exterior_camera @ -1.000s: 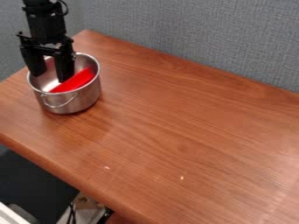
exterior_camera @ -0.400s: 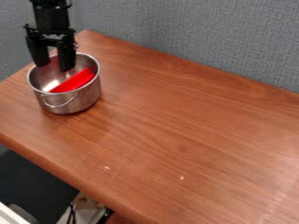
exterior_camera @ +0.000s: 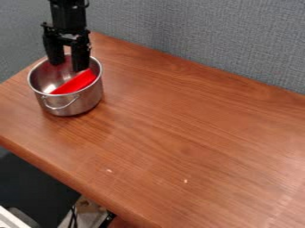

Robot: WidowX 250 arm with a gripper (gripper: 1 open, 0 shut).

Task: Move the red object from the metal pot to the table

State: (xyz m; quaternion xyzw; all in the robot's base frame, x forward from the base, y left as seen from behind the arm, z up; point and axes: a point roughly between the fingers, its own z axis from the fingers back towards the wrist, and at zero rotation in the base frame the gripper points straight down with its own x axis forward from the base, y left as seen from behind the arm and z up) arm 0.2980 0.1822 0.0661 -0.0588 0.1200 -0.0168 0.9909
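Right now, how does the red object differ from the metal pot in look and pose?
The red object is bright red, flat and elongated; the metal pot is shiny steel, round and straight-sided. The red object lies slanted inside the metal pot, which stands upright on the table. Both sit below the open pincer.

Black end effector (exterior_camera: pixel 67 55); two long, slim fingers.

One raised camera looks down across the table (exterior_camera: pixel 191 134) from nearby.
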